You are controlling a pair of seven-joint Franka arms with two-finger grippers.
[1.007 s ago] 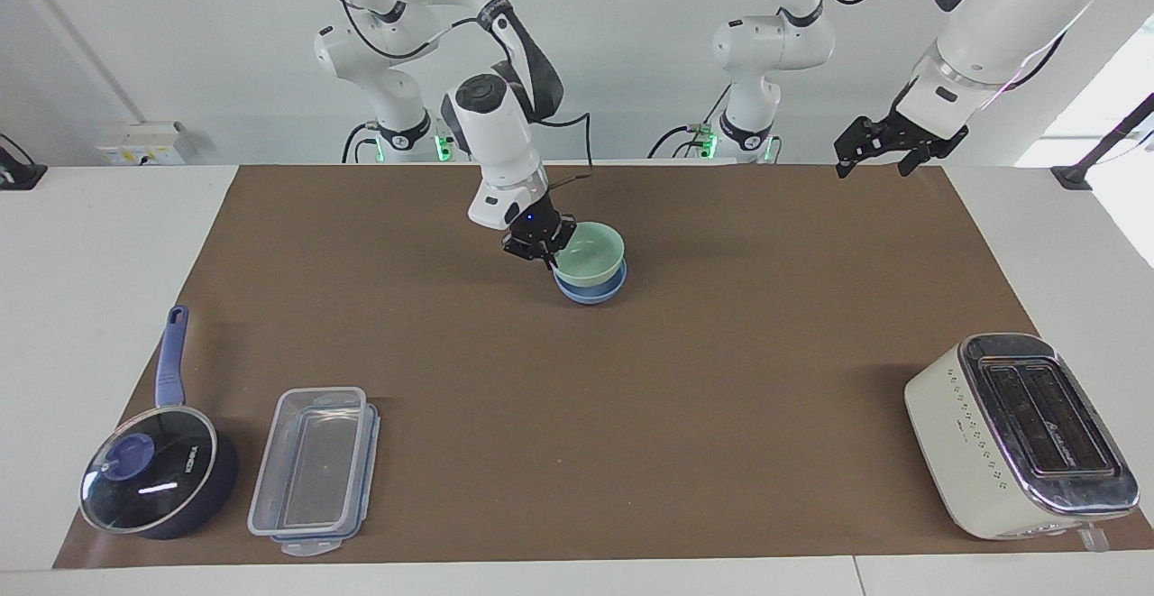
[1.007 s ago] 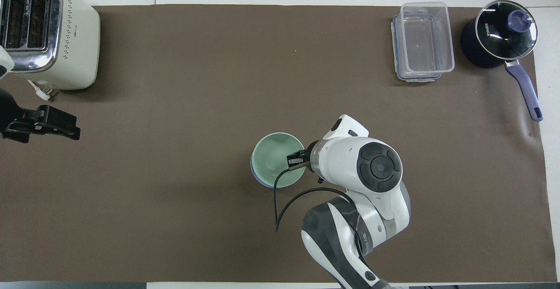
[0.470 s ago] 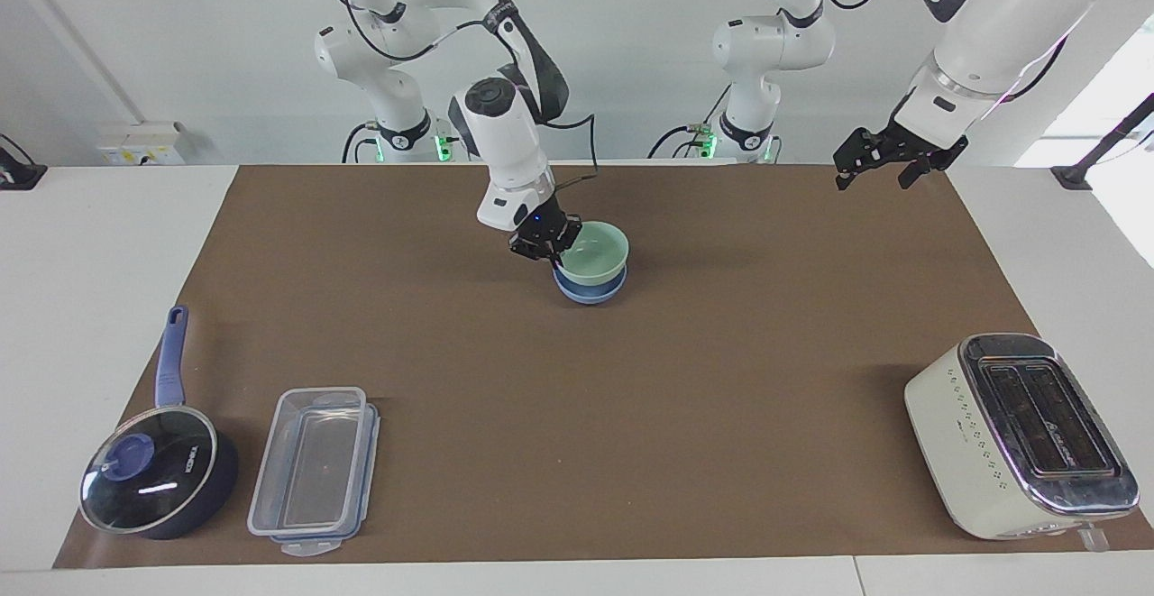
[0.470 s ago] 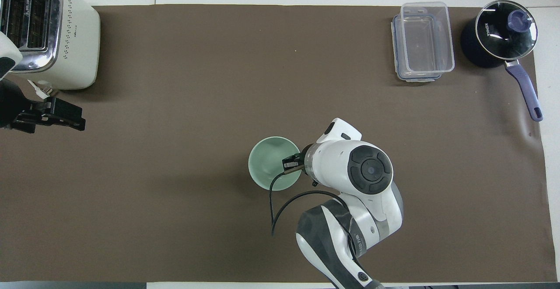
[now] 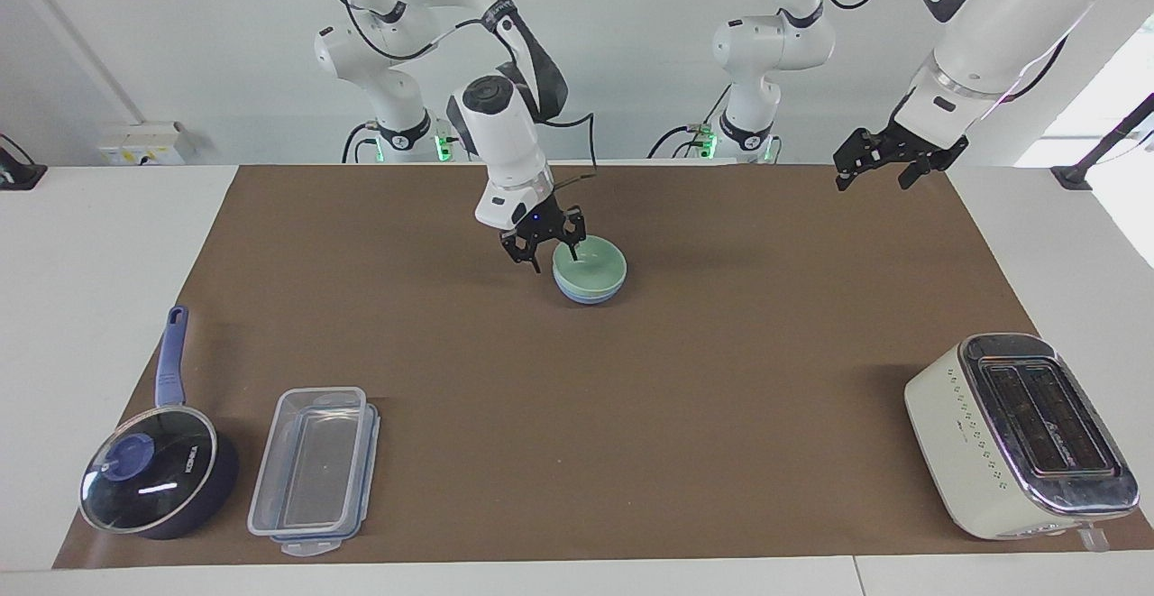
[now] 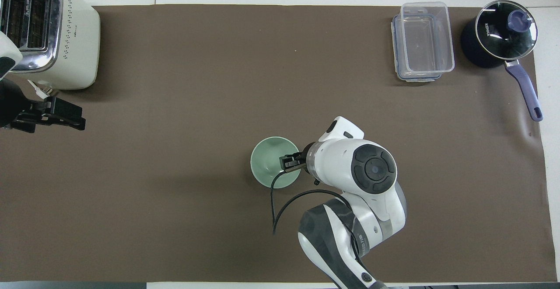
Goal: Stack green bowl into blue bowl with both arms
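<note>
The small round pale mint-green bowl [image 5: 590,264] sits nested in the small round sky-blue bowl [image 5: 588,293] mid-mat, the right gripper [image 5: 546,243] spread wide astride its rim, while the left gripper [image 5: 871,160] waits, parted, over the mat's edge.

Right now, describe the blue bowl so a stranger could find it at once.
Start from the brown mat, near its middle on the robots' side, where the right gripper hangs with open fingers. The blue bowl sits on the mat below, showing only as a sky-blue band under the green bowl nested in it.
</note>
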